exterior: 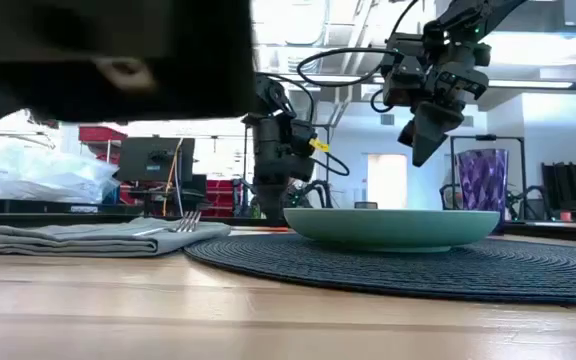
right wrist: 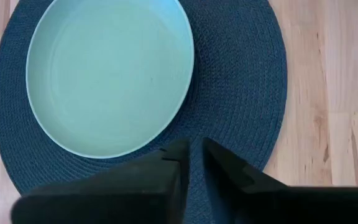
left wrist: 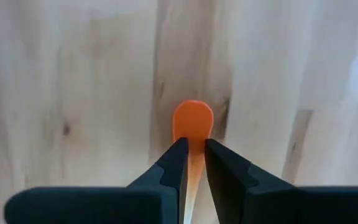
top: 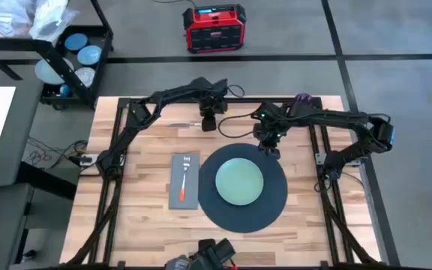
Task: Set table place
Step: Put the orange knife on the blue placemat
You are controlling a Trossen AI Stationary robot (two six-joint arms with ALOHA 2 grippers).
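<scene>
Butcher-block wooden table (top: 145,217) is carrying the place setting: dark round woven mat (top: 274,211) lying centre-right, pale green plate (top: 239,182) sitting on it a bit off-centre toward the left. Grey napkin (top: 177,193) is lying just beside the mat's left edge, orange-handled fork (top: 184,180) resting on top of it, tines pointing to the far side. Purple cup (exterior: 484,182) is standing at the far right edge of the table, well apart from the plate.

Left gripper (left wrist: 191,163) is sitting low over the far-centre table, fingers (left wrist: 174,167) narrowed to a slim gap around an orange utensil handle (left wrist: 192,123) lying flat on the wood; which utensil, cannot tell. Whether the pads are actually touching it, also cannot tell.

Right gripper (right wrist: 194,157) is hovering above the mat's far edge just beyond the plate, clear of the surface in the low view, fingers nearly together with a thin gap, holding nothing.
</scene>
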